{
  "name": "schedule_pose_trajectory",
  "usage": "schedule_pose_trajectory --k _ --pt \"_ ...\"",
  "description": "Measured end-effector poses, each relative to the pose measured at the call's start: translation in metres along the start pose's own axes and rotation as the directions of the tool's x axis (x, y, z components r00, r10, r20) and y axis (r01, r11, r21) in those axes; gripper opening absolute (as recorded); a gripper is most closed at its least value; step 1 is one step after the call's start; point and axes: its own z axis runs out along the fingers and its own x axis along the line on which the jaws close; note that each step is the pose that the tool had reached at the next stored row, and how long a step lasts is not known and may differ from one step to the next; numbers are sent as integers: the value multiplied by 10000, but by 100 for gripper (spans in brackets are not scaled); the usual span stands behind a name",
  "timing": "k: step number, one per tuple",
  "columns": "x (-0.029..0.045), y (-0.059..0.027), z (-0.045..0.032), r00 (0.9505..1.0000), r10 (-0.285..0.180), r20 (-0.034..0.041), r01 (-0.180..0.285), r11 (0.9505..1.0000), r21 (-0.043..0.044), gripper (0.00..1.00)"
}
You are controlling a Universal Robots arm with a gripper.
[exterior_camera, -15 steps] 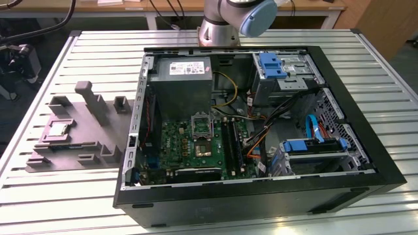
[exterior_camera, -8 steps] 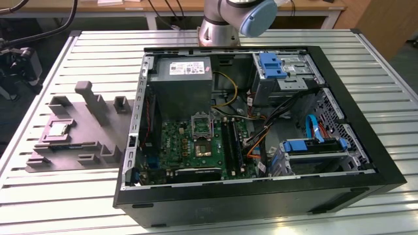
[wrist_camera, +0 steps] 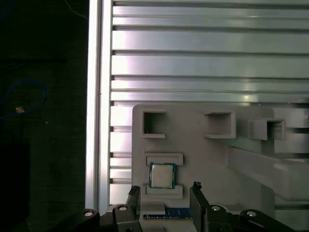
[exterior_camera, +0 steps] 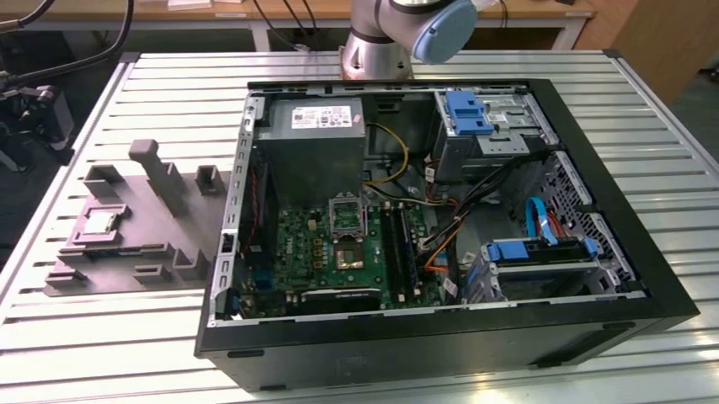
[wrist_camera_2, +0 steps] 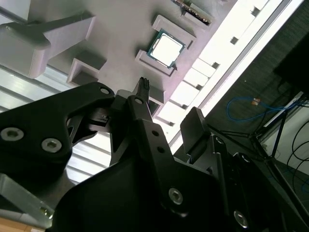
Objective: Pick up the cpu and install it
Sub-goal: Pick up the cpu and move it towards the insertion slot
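Observation:
The cpu (exterior_camera: 101, 221) is a small pale square chip lying flat in a pocket of the grey fixture plate (exterior_camera: 135, 244), at the exterior view's left, outside the computer case. In the first wrist view the cpu (wrist_camera: 161, 175) lies between two low ridges of the fixture, just beyond my gripper (wrist_camera: 165, 191). The two dark fingertips (wrist_camera: 133, 193) stand apart, with nothing between them. The second wrist view has the cpu (wrist_camera_2: 166, 48) well clear of my gripper (wrist_camera_2: 169, 108), untouched. The motherboard socket (exterior_camera: 343, 251) sits in the case with its metal frame (exterior_camera: 346, 213) raised.
The open black computer case (exterior_camera: 629, 278) fills the middle of the slatted metal table (exterior_camera: 101, 353), with a power supply (exterior_camera: 320, 139), cables and blue drive brackets (exterior_camera: 540, 250) inside. Upright grey posts (exterior_camera: 157, 168) rise from the fixture. The arm's base (exterior_camera: 376, 42) stands behind the case.

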Motion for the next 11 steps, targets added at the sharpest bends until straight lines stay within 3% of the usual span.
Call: schedule_pose_trajectory --k 11 --pt "1 -2 25 9999 131 5 -131 9999 2 53"
